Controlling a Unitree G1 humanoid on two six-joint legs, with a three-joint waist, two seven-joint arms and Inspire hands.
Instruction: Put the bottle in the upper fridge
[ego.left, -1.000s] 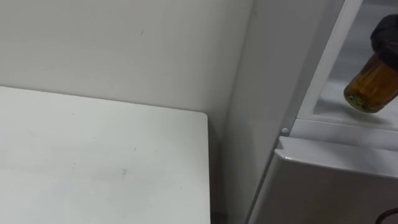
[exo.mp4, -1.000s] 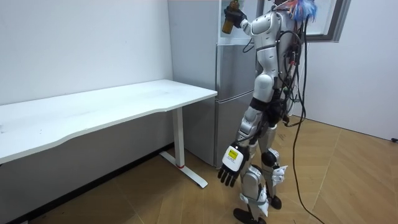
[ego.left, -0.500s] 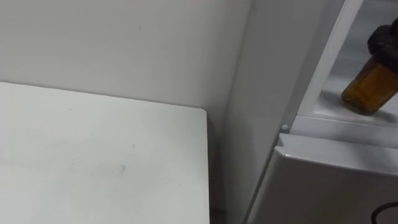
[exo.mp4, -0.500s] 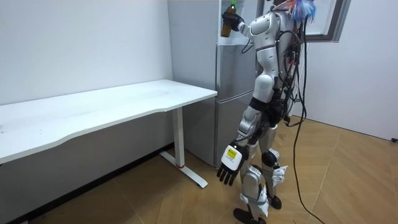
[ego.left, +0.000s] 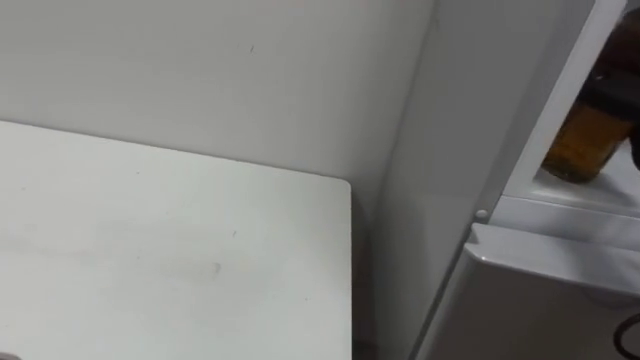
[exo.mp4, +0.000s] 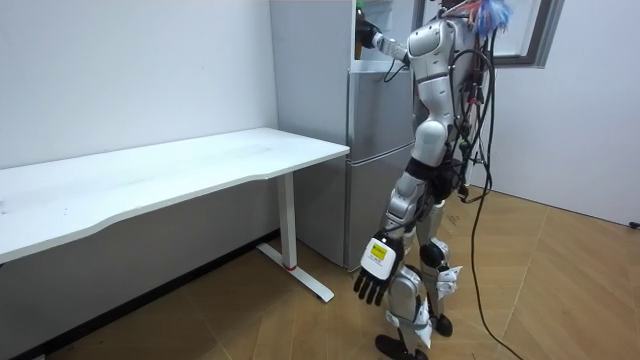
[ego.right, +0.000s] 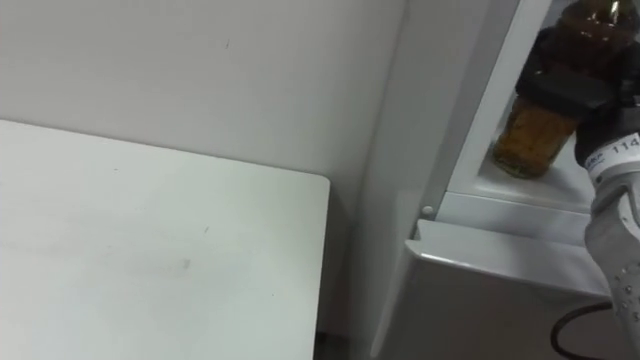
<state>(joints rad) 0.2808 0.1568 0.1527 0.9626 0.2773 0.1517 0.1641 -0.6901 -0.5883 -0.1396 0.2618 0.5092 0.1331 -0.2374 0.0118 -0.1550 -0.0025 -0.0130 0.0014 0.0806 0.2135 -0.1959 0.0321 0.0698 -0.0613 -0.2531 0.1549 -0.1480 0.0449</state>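
Bottle (ego.right: 533, 132) goes from tilted at the opening a second ago to near upright inside the upper fridge (ego.right: 428, 110).
Right hand (ego.right: 566, 80) has its dark fingers curled round the bottle's upper half, which leaves the base free to be set on the compartment's sill (ego.right: 510, 205); whether the base already touches down I cannot tell. In the room view the arm is stretched high and forward, because the compartment sits above the closed lower door (ego.right: 480, 310) and the robot stands close before it. Left hand (exo.mp4: 371, 284) hangs by the thigh, fingers relaxed, holding nothing. White table (ego.right: 150, 250) beside the fridge plays no part. Lowering and release look like the next step.
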